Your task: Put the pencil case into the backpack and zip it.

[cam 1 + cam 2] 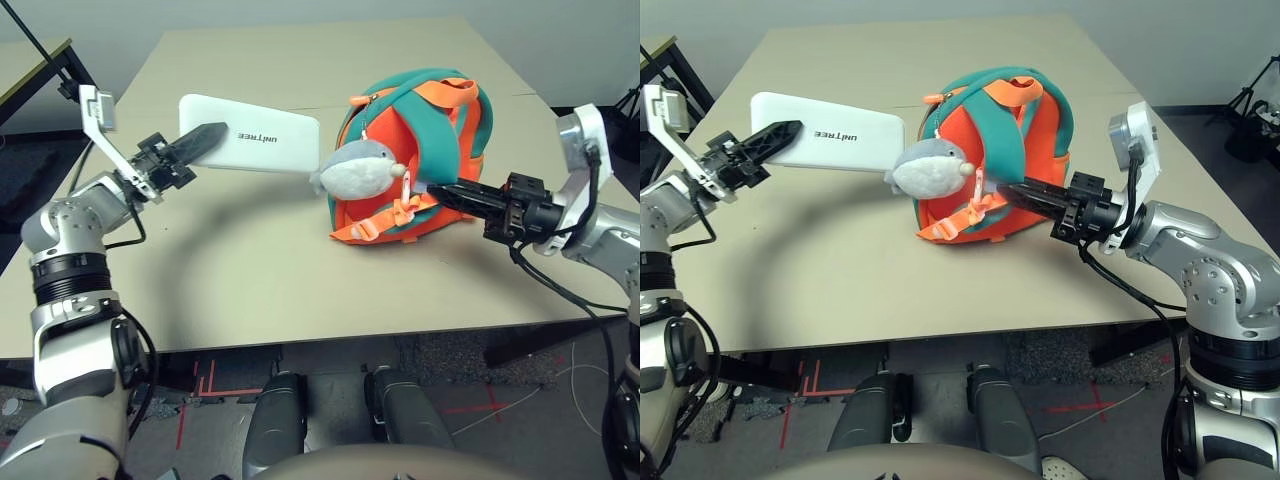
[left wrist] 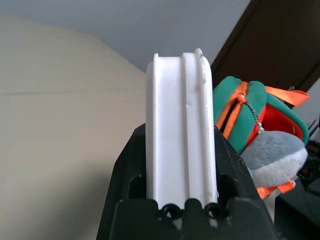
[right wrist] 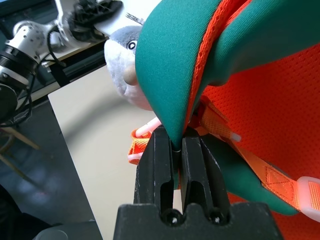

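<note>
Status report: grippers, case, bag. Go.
Left gripper shut on case, held above table. Right gripper pinching bag's teal flap. Plush fish hangs between case and bag.

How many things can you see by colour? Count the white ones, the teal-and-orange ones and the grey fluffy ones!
White: 1, the pencil case
Teal and orange: 1, the backpack
Grey and white plush: 1, the fish toy hanging on the backpack
Total: 3
</note>
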You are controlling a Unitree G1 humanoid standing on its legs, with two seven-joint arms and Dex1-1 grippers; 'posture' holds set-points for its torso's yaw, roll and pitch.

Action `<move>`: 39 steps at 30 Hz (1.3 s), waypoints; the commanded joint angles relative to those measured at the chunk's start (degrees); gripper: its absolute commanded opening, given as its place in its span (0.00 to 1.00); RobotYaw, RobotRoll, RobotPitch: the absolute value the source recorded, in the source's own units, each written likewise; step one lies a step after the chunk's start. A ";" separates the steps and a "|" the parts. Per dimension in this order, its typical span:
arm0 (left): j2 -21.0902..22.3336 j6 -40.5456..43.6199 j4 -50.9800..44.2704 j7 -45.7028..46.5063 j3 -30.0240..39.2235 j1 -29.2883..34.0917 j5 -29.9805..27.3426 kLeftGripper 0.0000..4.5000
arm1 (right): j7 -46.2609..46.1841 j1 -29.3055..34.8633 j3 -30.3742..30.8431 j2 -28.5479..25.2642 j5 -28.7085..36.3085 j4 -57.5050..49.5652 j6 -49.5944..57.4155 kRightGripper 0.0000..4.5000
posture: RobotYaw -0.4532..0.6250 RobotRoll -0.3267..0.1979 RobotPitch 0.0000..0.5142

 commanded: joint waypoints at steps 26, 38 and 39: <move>2.61 -9.63 -2.67 -11.21 -14.34 -13.66 6.71 0.30 | 1.28 0.13 0.98 0.78 0.17 -0.55 -4.12 0.00 | 0.29 0.62 0.13; -4.15 -16.53 4.16 -15.67 -20.85 -17.26 13.87 0.30 | 0.20 1.15 0.18 1.35 0.43 -1.59 -4.82 0.00 | 0.27 0.62 0.12; -5.21 -17.36 4.41 -15.37 -21.46 -17.07 14.60 0.30 | 0.13 1.17 0.20 1.41 0.44 -1.64 -4.88 0.00 | 0.27 0.62 0.12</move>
